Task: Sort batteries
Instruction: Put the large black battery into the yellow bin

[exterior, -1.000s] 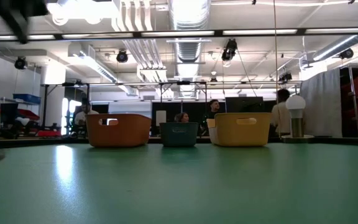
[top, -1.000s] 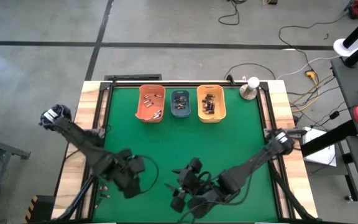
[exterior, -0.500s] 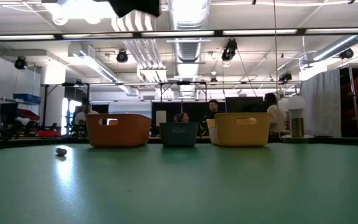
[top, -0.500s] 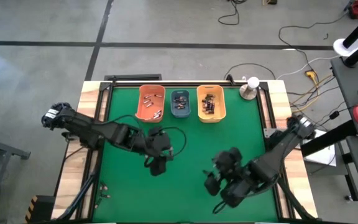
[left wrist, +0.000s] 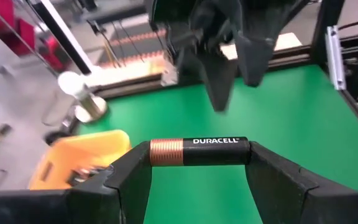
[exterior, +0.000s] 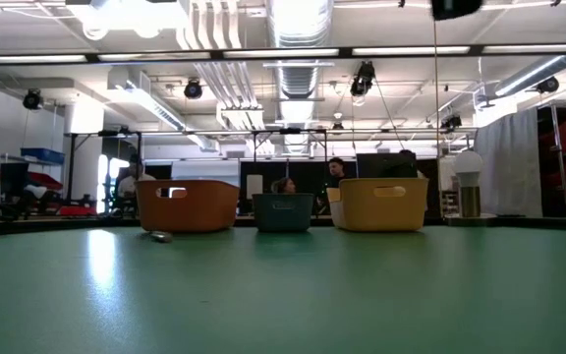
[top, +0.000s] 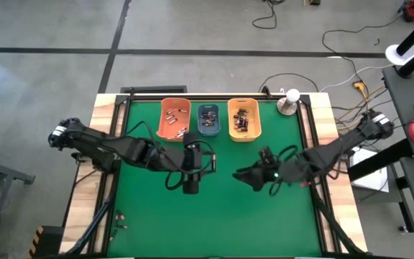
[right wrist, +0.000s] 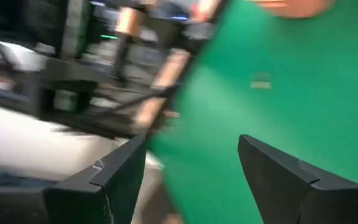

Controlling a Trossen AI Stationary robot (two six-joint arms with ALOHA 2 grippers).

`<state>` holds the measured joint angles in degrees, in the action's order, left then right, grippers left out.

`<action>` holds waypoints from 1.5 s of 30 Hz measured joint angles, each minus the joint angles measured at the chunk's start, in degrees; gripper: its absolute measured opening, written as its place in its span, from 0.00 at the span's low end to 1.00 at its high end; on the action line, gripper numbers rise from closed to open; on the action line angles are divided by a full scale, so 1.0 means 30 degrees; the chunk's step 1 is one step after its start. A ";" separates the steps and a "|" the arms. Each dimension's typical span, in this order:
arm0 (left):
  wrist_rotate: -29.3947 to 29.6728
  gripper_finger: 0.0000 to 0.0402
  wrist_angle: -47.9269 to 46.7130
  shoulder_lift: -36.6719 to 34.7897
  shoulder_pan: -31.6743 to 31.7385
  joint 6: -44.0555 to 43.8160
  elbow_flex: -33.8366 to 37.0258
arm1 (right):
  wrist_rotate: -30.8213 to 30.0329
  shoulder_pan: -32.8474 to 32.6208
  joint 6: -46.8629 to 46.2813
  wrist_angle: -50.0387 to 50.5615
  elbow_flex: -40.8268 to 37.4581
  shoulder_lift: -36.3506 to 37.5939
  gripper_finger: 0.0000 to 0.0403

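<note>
The left gripper (left wrist: 199,163) clamps a battery (left wrist: 199,151) crosswise between its fingers. Just beyond it stand the orange bin (top: 174,119), blue-grey bin (top: 208,119) and yellow bin (top: 244,119), each holding batteries. The right gripper (right wrist: 191,168), alongside, is spread and empty.

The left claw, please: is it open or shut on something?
Shut on a battery: in its wrist view the left claw spans a copper-and-black Duracell battery end to end between its fingers.

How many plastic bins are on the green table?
3, in a row at the far edge: orange bin on the left, blue-grey bin in the middle, yellow-orange bin on the right. None seems hidden.
</note>
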<state>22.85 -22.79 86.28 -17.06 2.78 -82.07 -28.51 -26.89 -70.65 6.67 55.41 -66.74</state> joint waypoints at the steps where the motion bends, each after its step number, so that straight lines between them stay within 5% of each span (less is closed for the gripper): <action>1: 0.0143 0.52 -0.0022 0.0000 0.0016 0.0349 -0.0210 | 0.0645 0.0454 0.0375 -0.1905 -0.0472 -0.0003 0.61; 7: 0.0787 0.52 -0.0492 0.0200 0.0031 0.1180 -0.1528 | 0.2258 0.2582 0.1060 -0.6821 -0.1076 -0.0419 0.66; 16: 0.1310 0.52 -0.0792 0.0568 0.0031 0.1905 -0.2126 | 0.4723 0.4261 0.2118 -0.7159 0.2066 -0.1979 0.66; 31: 0.1917 0.52 -0.0780 0.0429 0.0031 0.1927 -0.2133 | 0.5200 0.4567 0.0879 -0.4903 0.4331 -0.3685 0.44; 45: 0.1915 0.56 -0.1064 0.0298 0.0031 0.2423 -0.2133 | 0.4640 0.4640 0.0917 -0.4649 0.4243 -0.3672 0.11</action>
<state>28.59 -25.98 87.17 -16.97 10.04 -88.47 -14.59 -12.97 -67.90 -7.27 68.14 -77.76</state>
